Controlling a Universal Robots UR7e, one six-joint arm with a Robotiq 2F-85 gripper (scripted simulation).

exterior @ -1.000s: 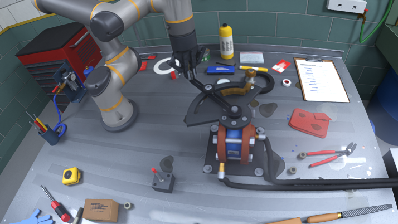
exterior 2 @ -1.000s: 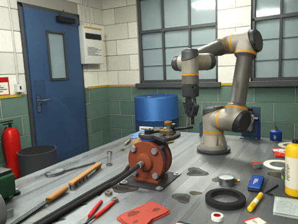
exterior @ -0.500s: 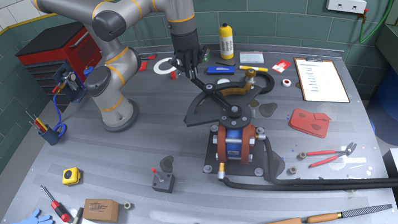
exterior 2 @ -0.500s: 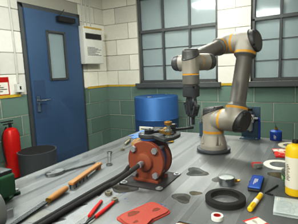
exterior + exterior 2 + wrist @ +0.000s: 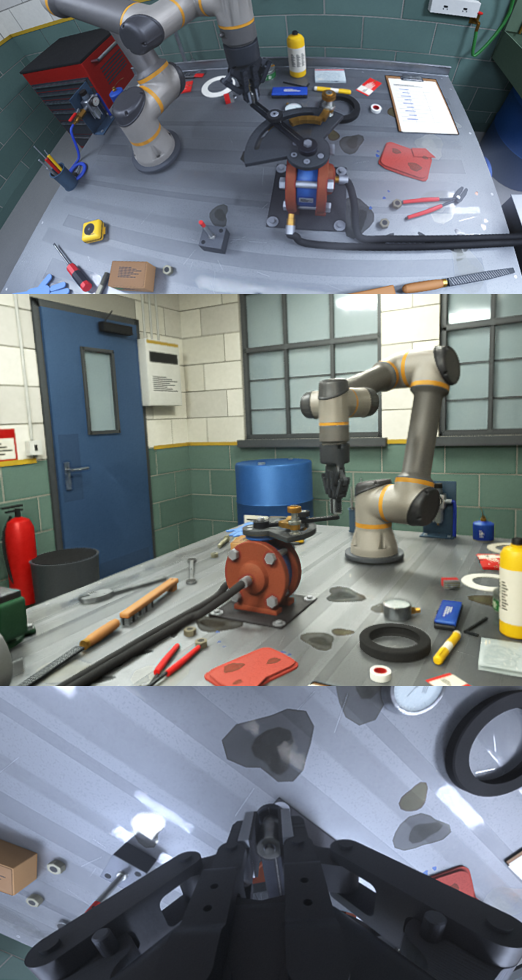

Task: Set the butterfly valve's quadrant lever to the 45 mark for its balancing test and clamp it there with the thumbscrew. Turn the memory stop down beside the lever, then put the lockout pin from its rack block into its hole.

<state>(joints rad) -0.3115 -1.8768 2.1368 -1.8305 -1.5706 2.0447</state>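
Observation:
The black quadrant lever (image 5: pixel 281 124) of the butterfly valve (image 5: pixel 308 183) reaches from the hub up-left over the dark quadrant plate, and its outer end (image 5: pixel 268 832) is held in my closed gripper (image 5: pixel 252 97). A thumbscrew (image 5: pixel 274 114) sits on the lever near that end. The brass memory stop (image 5: pixel 328 98) stands at the plate's far right, away from the lever. The red-capped lockout pin (image 5: pixel 206 229) stands tilted in its grey rack block (image 5: pixel 214 239) near the table's front, left of the valve.
A black rubber ring (image 5: pixel 347 108), a gauge and a blue case (image 5: pixel 289 91) lie just behind the quadrant plate, and a yellow bottle (image 5: pixel 296 54) stands further back. Thick black hoses (image 5: pixel 402 241) run right from the valve. Pliers (image 5: pixel 433 204) and a red rag (image 5: pixel 405 161) lie right.

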